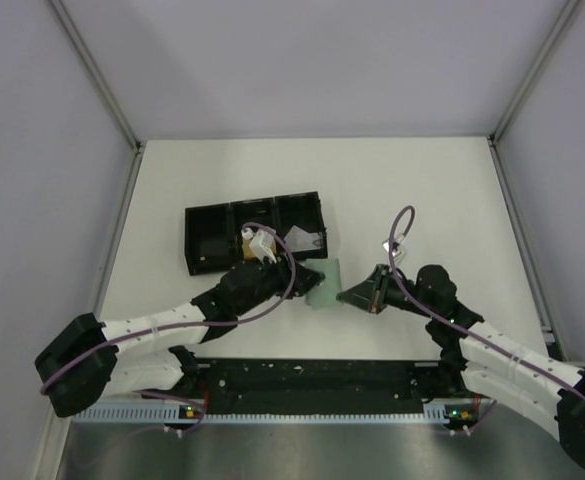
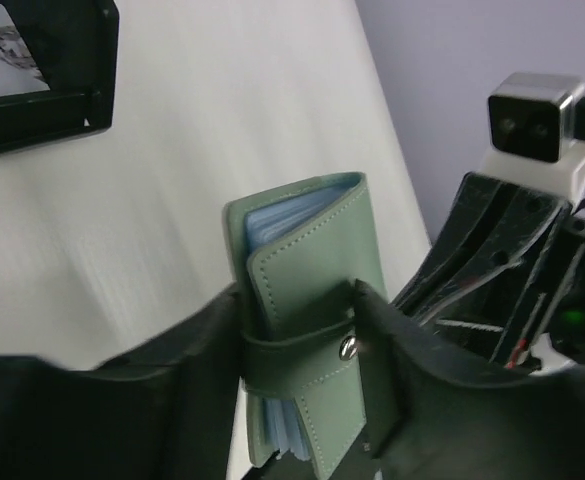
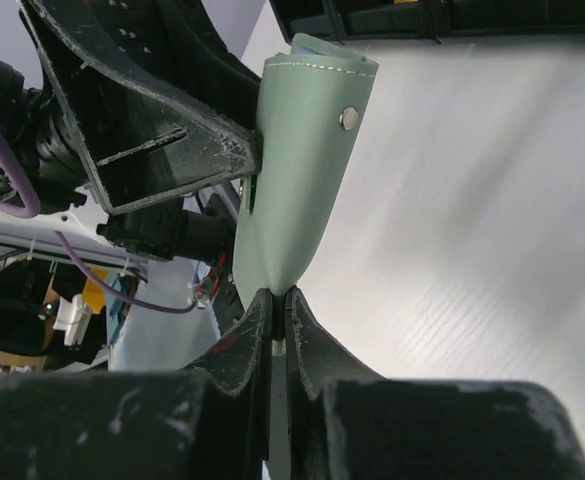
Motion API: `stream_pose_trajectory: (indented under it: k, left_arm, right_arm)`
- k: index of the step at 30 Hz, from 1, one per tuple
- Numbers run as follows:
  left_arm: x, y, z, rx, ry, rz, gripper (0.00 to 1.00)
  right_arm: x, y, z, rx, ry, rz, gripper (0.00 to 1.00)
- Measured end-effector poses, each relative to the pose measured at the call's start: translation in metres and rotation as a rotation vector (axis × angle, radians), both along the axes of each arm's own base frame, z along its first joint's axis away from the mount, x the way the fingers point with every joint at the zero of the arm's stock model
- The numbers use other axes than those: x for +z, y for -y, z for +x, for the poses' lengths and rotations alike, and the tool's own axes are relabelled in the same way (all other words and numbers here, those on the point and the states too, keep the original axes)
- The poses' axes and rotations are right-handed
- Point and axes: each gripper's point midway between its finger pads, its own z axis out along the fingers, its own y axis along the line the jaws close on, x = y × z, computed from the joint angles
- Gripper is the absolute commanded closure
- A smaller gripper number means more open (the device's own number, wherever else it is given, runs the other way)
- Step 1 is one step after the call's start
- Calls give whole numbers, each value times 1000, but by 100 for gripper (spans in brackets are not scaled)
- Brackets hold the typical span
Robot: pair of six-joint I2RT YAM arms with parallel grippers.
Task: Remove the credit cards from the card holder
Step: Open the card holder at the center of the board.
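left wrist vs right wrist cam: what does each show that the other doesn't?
Left wrist only: the card holder's strap face, the clear sleeves at its open end, the left gripper against both its sides, and the right wrist's camera. Right wrist only: the right gripper pinched shut on one thin edge of the holder. Both: the green holder between the two grippers, its snap fastened, and part of the black tray.

Both arms angle inward, wrists nearly meeting; right gripper [image 3: 277, 298] jaws pinched tight, left gripper [image 2: 298, 300] jaws partly apart, perhaps gripping.
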Motion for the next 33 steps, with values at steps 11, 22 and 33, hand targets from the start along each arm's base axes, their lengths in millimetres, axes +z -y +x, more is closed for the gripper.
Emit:
stream_pose_trajectory:
  k: [11, 22, 33]
  left_arm:
    - [10, -1, -19, -74, 53, -76, 100]
    - [31, 6, -31, -154, 105, -157, 100]
    - [44, 8, -33, -180, 149, -186, 56]
  right_arm:
    - [-7, 5, 6, -32, 5, -25, 30]
    - [20, -4, 12, 31, 93, 91, 66]
    - [30, -4, 8, 68, 125, 142, 100]
